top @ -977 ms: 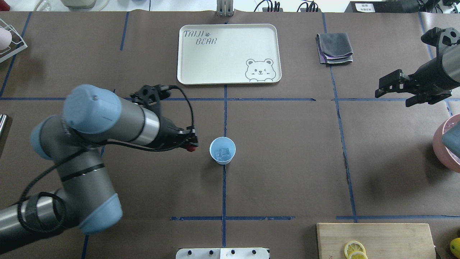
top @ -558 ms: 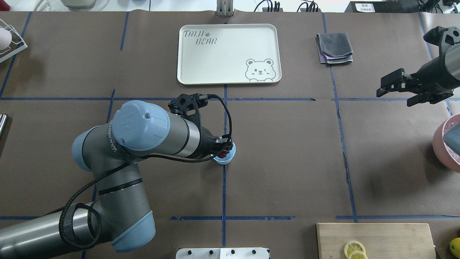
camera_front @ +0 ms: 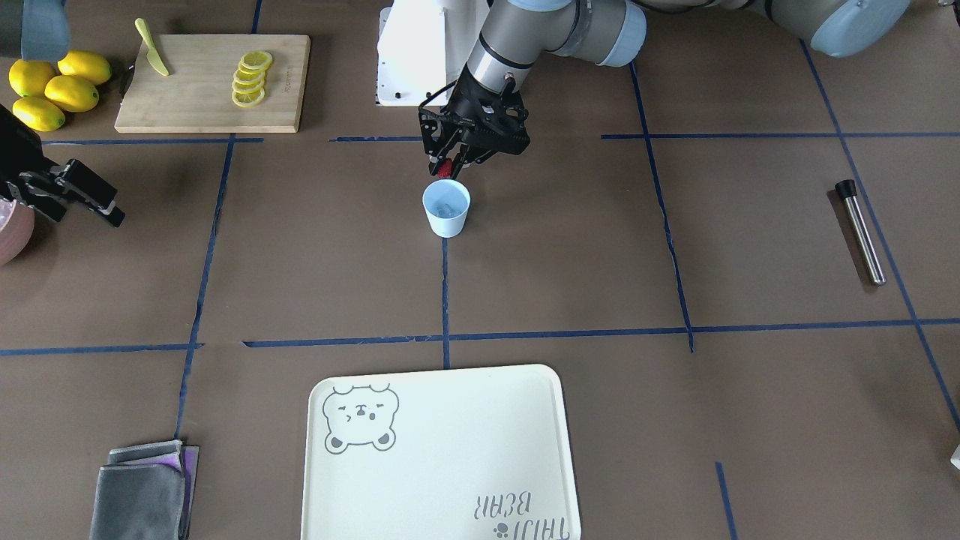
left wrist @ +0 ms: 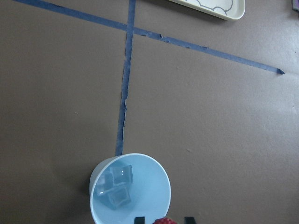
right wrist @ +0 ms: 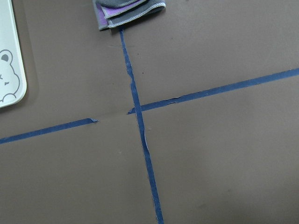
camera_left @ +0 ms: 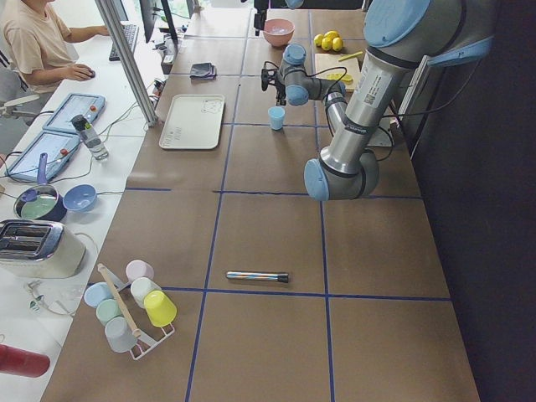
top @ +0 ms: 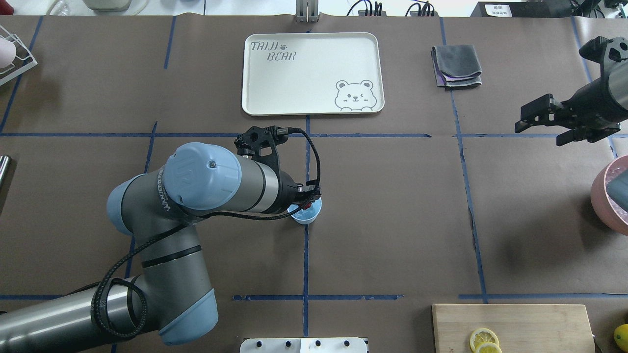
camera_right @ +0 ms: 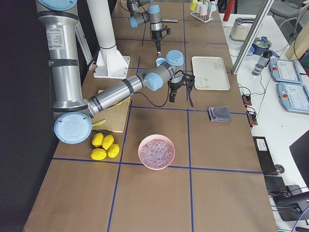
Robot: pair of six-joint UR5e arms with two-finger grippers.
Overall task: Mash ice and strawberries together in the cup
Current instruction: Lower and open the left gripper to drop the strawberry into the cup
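Observation:
The pale-blue cup (top: 313,214) stands upright at the table's middle, also in the front view (camera_front: 446,212) and the left wrist view (left wrist: 140,205). Three clear ice chunks (left wrist: 117,186) lie in its bottom. My left gripper (top: 306,202) is shut on the small dark-red strawberry (camera_front: 445,166) and holds it just above the cup's rim, on the robot's side; the strawberry also shows at the bottom edge of the left wrist view (left wrist: 163,221). My right gripper (top: 537,130) is open and empty, hovering far to the right of the cup.
A cream bear tray (top: 312,73) and a folded grey cloth (top: 456,66) lie at the far side. A pink bowl of ice (camera_right: 156,151), a cutting board (camera_front: 187,97) with lemon slices, and lemons (camera_front: 52,86) are near my right arm. A metal rod (camera_front: 860,232) lies on my left side.
My left arm has moved right with the strawberry, from beside the cup to over its rim. The right gripper has barely moved.

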